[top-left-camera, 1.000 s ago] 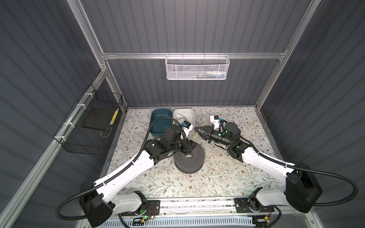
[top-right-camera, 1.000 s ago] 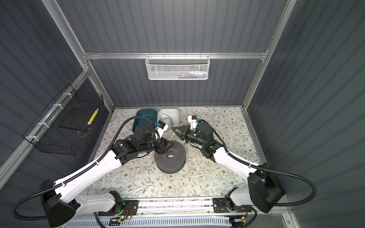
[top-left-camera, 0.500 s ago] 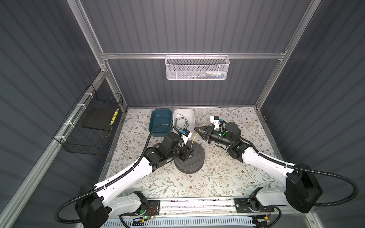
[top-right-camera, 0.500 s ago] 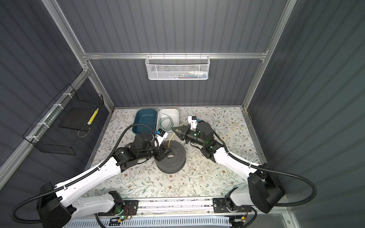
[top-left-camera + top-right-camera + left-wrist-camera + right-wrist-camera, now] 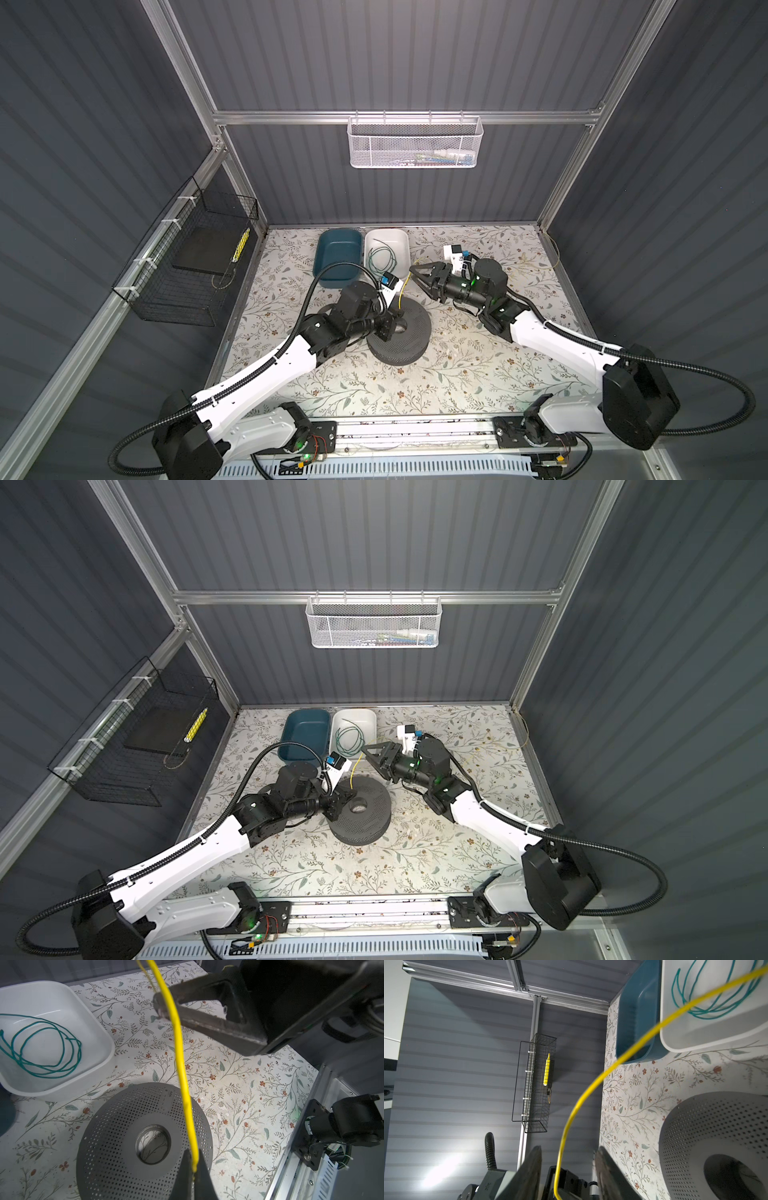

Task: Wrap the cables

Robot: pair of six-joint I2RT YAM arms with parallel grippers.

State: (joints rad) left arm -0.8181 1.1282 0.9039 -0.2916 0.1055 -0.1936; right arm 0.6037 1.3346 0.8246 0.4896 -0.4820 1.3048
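Black tips of the left pincer (image 5: 193,1168) are pressed together on the yellow cable (image 5: 180,1059), over the top face of the grey perforated spool (image 5: 112,1118) and just beside its centre hole. From that pinch the yellow cable climbs away from the spool in a bowed line. It reaches the right pincer (image 5: 566,1159), which hangs above the desk (image 5: 457,374) past the spool's far edge. The right pincer's fingers (image 5: 607,1169) stand apart. In the right wrist view the cable runs through the gap between them, clear of both pads. In the left wrist view the same cable crosses in front of one finger's tip, and I cannot tell whether it touches there. Both top views show the two pincers near each other, with the yellow strand (image 5: 400,297) spanning between them. Behind the spool, the green cable (image 5: 382,258) lies in loose coils inside a white tub (image 5: 400,237). A teal tub (image 5: 332,259) stands touching the white one, on its side away from the right pincer.
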